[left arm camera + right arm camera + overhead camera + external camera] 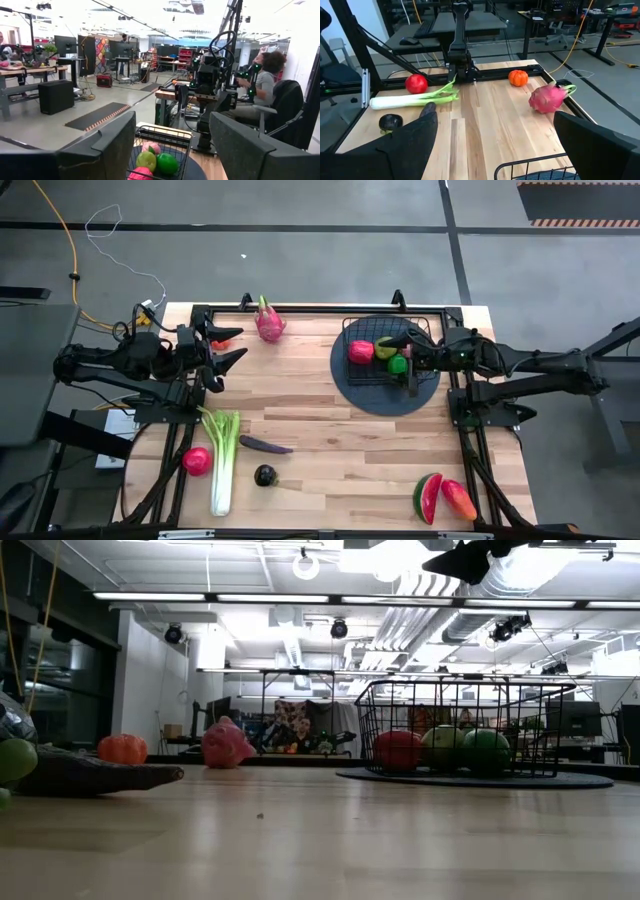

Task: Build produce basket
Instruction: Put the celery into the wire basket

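Observation:
The black wire basket [386, 352] [462, 728] stands on a dark round mat [352, 385]. It holds a red fruit [360, 351], a yellow-green one [385, 348] and a green one [398, 365]. My right gripper [395, 360] [495, 145] is open and hovers well above the basket, touching nothing. My left gripper [243, 342] [172, 145] is open near the table's far left corner, above a small orange fruit [518, 77]. The pink dragon fruit [268, 322] lies beside it. The celery [223, 460], red fruit [196, 461], eggplant [265, 445] and dark round fruit [264, 475] lie near left. The watermelon slice [428, 497] and mango [458, 498] lie near right.
Black frame rails [320, 308] run along the table's far edge and down both sides. Bare wood lies in the table's middle between the two groups of produce. A seated person [265, 75] shows beyond the table's right side in the left wrist view.

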Controlling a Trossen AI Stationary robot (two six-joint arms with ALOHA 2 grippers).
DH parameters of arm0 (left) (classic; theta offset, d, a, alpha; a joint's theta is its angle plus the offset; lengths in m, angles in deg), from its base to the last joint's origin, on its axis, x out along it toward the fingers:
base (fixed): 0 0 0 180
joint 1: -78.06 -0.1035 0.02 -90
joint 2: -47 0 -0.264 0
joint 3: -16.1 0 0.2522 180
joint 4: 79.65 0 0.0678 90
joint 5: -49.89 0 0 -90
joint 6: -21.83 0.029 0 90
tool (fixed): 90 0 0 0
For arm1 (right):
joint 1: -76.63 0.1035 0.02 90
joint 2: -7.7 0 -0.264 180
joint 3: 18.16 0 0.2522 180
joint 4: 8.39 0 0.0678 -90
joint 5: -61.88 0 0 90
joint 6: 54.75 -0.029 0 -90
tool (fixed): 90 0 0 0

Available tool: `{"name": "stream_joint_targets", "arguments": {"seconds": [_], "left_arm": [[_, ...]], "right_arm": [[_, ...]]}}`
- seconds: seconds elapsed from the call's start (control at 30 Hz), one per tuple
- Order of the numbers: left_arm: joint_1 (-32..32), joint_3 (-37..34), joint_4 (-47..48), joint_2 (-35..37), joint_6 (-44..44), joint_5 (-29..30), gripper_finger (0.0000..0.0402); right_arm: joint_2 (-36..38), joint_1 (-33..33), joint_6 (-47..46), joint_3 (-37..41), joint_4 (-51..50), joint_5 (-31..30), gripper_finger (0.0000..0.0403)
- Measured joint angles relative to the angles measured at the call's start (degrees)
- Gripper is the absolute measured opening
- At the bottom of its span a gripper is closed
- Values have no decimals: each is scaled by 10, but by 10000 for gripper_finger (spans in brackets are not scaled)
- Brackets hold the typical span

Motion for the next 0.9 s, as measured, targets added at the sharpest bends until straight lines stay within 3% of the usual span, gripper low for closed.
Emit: {"name": "stream_joint_targets", "arguments": {"seconds": [0.27, 0.47, 0.7, 0.9], "left_arm": [[0, 0, 0, 0, -9, 3, 241], [0, 19, 30, -30, -140, 3, 241], [17, 127, 239, -126, -264, -31, 241], [56, 205, 461, -217, -463, -90, 241]], "right_arm": [[0, 0, -6, 0, 0, 0, 387], [0, 0, -51, 0, 0, 0, 387], [0, 0, -59, 0, 0, 0, 387], [0, 0, -59, 0, 0, 0, 387]]}}
